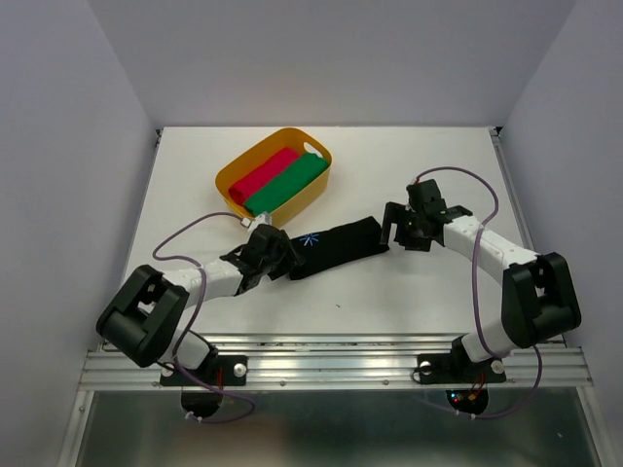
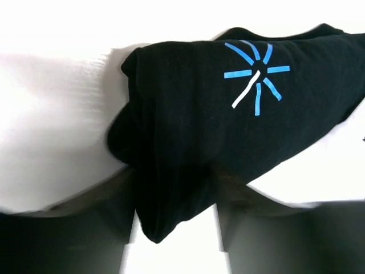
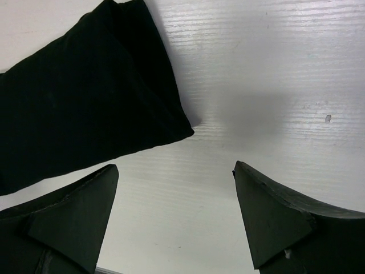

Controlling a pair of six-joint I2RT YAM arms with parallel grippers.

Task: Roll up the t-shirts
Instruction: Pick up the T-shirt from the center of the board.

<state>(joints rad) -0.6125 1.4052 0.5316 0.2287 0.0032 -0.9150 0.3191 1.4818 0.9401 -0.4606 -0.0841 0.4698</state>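
Black cloth makes up the one t-shirt (image 1: 336,248) we count. It lies on the white table (image 1: 409,161) as a long folded strip, running from lower left to upper right between the two arms. One starburst print (image 2: 255,77) of blue strokes and a single white stroke shows near its left end.

We count two grippers:

1. Left gripper (image 1: 275,255): it sits at the left end of the strip. In the left wrist view its two fingers (image 2: 68,228) are dark and blurred, and the folded end of the cloth hangs between them. We cannot tell whether they press on the cloth or merely flank it.
2. Right gripper (image 1: 394,229): it sits at the right end of the strip. In the right wrist view its two fingers (image 3: 74,217) stand wide apart over bare table, with nothing between them. The square end of the shirt lies just beyond the finger on the left of that view, and we cannot tell whether it touches that finger.

We count one yellow tub (image 1: 226,187), set behind the left end of the strip and apart from it. It holds two cloth rolls side by side: one red roll (image 1: 265,172) and one green roll (image 1: 289,180).
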